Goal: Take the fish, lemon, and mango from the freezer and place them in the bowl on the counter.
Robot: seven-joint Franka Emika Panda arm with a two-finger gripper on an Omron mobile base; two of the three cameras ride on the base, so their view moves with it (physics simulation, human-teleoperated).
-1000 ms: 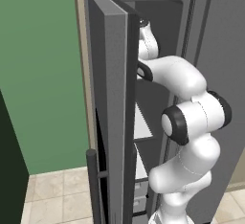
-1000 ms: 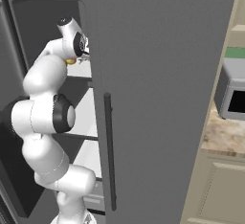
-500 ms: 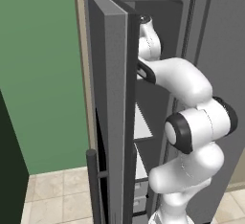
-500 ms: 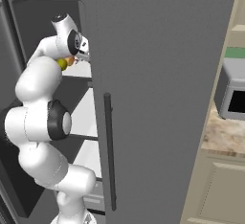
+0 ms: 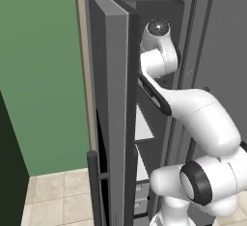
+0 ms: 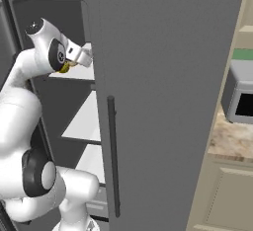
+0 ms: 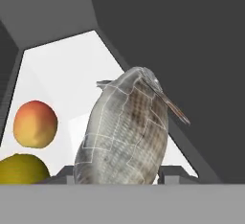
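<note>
Inside the freezer (image 6: 54, 101), the fingers (image 7: 122, 174) pinch the fish (image 7: 125, 132) about its thick belly; probably slick, light and stiff. Mango (image 7: 35, 123) at nine o'clock, lemon (image 7: 21, 169) below.

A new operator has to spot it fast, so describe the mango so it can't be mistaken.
Look into the open freezer, the narrow left part of the tall grey fridge, at its upper white shelf. The mango is the rounded orange fruit with a reddish blush, beside the big silvery fish. The lemon next to it is yellow-olive, not orange.
</note>
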